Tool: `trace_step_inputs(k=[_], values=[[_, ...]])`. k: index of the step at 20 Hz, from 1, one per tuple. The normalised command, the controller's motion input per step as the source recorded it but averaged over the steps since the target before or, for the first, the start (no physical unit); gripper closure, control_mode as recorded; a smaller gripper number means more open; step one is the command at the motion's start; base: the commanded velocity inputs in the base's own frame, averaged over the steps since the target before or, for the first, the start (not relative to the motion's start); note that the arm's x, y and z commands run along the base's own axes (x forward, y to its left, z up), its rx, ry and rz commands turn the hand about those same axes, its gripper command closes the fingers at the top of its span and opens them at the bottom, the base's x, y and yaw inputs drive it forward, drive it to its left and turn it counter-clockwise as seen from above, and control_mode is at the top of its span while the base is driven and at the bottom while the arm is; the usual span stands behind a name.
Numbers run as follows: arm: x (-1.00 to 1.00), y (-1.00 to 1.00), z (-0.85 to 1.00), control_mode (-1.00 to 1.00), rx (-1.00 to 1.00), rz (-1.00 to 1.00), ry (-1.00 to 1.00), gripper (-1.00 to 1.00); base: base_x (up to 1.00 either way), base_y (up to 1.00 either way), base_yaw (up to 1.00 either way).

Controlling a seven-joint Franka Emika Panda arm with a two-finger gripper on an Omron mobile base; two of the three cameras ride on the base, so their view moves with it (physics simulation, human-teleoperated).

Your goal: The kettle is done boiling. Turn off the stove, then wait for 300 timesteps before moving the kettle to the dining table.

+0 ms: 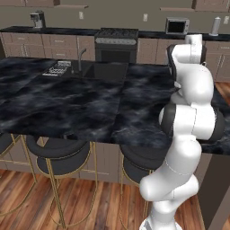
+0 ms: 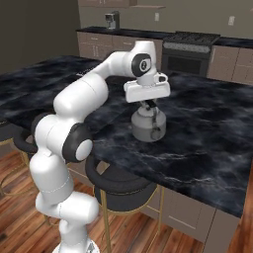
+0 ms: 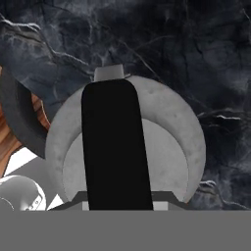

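The silver-grey kettle [image 2: 147,127] stands on the black marble dining table [image 2: 212,123] near its front edge. My gripper [image 2: 148,108] comes down from directly above and is shut on the kettle's dark arched handle [image 3: 115,147]. In the hand view the kettle [image 3: 169,132] lies straight below, with the handle running across its dome and its short spout [image 3: 109,72] pointing away. The black stove [image 1: 116,38] stands against the back wall, far beyond the dining table [image 1: 67,103]; it is seen again as the stove [image 2: 190,42] at the upper right.
A sink with a faucet [image 1: 101,69] and a dish rack [image 1: 57,68] sit at the island's far side. Round dark stools [image 1: 58,157] [image 2: 123,190] stand under the near edge. A microwave [image 1: 176,25] and a coffee machine [image 2: 112,20] are on the wall counters.
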Motion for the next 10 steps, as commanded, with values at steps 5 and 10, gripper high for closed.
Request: trace_step_inputs(k=[5, 10], values=[[0.09, 0.00, -0.01, -1.00, 0.00, 0.00, 0.00, 1.00, 0.01, 0.00, 0.00], [0.26, 0.00, -0.11, -1.00, 0.00, 0.00, 0.00, 1.00, 0.00, 0.00, 0.00]])
